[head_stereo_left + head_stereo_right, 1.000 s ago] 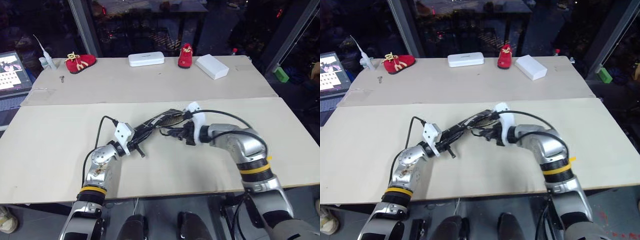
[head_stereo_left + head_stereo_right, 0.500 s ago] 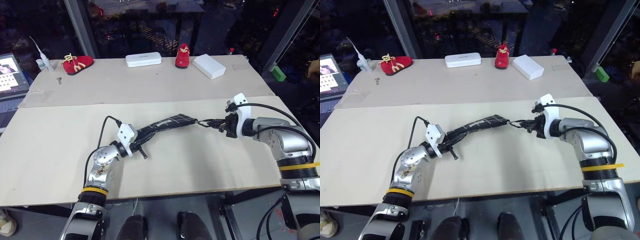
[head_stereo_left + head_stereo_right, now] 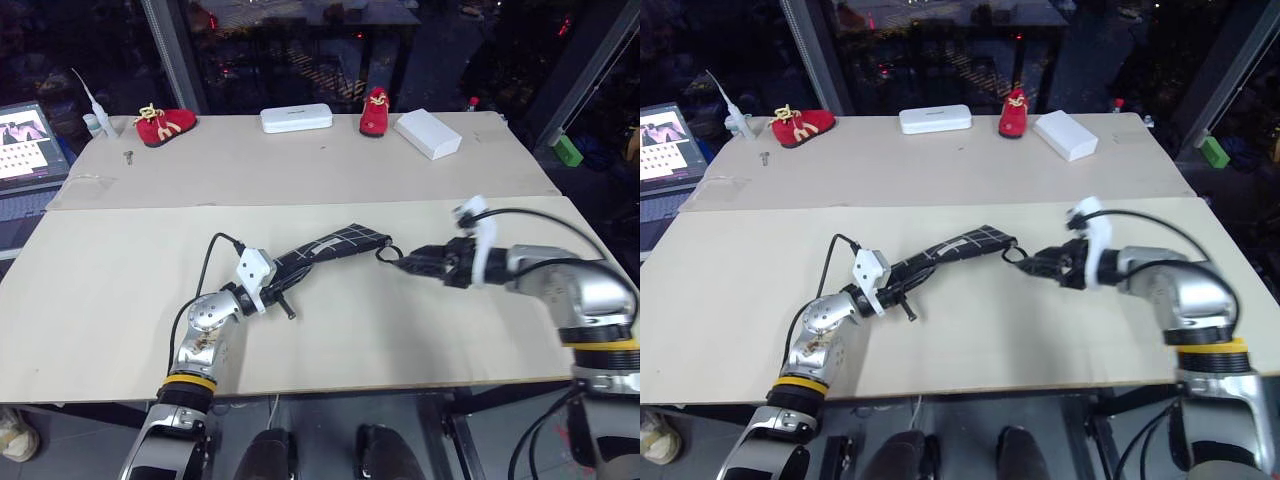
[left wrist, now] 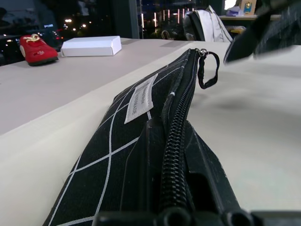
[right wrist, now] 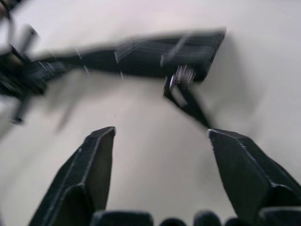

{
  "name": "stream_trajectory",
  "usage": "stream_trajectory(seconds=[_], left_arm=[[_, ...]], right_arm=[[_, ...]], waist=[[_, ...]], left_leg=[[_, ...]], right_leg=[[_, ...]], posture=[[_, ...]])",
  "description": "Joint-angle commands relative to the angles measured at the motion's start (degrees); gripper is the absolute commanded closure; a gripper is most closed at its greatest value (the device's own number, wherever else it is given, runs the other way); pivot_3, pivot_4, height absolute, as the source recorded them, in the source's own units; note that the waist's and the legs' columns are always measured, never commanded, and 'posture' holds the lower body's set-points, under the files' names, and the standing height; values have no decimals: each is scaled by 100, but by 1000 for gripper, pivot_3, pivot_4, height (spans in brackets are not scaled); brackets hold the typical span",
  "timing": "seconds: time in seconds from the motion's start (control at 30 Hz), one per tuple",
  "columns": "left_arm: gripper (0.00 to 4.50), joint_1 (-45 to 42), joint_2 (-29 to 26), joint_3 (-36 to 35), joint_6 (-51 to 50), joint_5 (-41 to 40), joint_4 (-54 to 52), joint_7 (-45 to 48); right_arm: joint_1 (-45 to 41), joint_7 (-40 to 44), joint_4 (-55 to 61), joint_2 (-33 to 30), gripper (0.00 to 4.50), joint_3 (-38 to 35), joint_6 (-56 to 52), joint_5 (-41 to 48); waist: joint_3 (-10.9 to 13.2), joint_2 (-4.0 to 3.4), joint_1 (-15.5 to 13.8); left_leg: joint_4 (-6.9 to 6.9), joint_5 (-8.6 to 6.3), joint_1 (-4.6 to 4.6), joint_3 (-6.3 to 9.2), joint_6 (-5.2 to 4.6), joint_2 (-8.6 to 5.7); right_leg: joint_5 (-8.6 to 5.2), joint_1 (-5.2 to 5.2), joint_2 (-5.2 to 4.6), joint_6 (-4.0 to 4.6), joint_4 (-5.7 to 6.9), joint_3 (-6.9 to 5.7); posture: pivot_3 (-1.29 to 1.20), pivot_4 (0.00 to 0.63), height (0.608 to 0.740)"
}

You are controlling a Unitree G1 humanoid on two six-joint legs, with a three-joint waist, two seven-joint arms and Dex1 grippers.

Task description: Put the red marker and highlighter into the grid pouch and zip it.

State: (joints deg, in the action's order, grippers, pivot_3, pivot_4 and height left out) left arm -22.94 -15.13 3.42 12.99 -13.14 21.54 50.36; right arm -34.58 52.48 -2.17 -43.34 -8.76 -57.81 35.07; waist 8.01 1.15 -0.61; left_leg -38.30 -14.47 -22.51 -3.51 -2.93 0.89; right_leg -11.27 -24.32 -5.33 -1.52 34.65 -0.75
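From the head, the grid pouch [image 3: 325, 249], flat black fabric with thin white lines, stretches over the pale bench [image 3: 120, 270], its long axis running from the left gripper [image 3: 283, 274], which pinches its near end, toward the right gripper [image 3: 408, 262].

Left wrist: the coarse zipper [image 4: 178, 127] is closed up to the pull loop [image 4: 207, 69].

Right wrist: the right gripper's fingers [image 5: 96, 162] are spread, apart from the loop.

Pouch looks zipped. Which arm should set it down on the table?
Left. Its tool is shut on the grid pouch, holding it above the table; the right tool is open, off the pull loop.
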Motion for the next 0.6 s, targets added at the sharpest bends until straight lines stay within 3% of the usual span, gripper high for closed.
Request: stream_trajectory(seconds=[0.03, 0.2, 0.4, 0.47, 0.5, 0.6], left_arm=[[4500, -217, 15, 209, 241, 52, -44, 323], [4500, -597, 23, 729, 678, 257, 205, 1098], [4500, -1137, 21, 911, 1567, 703, 1346, 1256], [3751, -1185, 18, 948, 1579, 617, 1521, 1535], [3611, -1156, 14, 953, 1531, 517, 1498, 1700], [2443, -1022, 39, 815, 1295, 313, 1145, 1691]], right_arm=[[347, 513, 586, -381, 1023, -874, 210, 555], [1893, 746, 1568, -661, 1023, -1372, 628, 525], [2393, 177, 1793, -447, 1023, -1310, 820, 365], [2465, 90, 1816, -423, 970, -1252, 891, 322], [2483, 60, 1817, -422, 970, -1240, 911, 315], [2498, 41, 1682, -469, 970, -1230, 993, 280]], waist=[[0, 0, -12], [0, 0, -68], [-1, -2, 29], [-1, -2, 36], [-1, -1, 34], [-1, -2, 13]], left_leg=[[1, 0, 0, 0, 0, 0], [2, -2, -12, 10, -3, 1], [-9, -2, -2, -6, -4, -4], [-8, -2, 11, -6, -4, -1], [-8, -2, 10, -5, -4, -1], [-7, -2, -3, -3, -4, 0]], right_leg=[[0, 0, 1, 0, -1, 0], [-1, 6, 5, -1, -22, -11], [1, 11, 3, -4, -25, 17], [0, 20, 7, -6, -24, 17], [-2, 18, 12, -7, -24, 17], [-5, 6, 13, -9, -20, 15]], posture=[[0, 150, 740], [0, 150, 740], [0, 150, 740], [0, 150, 740], [0, 150, 740], [0, 150, 740]])
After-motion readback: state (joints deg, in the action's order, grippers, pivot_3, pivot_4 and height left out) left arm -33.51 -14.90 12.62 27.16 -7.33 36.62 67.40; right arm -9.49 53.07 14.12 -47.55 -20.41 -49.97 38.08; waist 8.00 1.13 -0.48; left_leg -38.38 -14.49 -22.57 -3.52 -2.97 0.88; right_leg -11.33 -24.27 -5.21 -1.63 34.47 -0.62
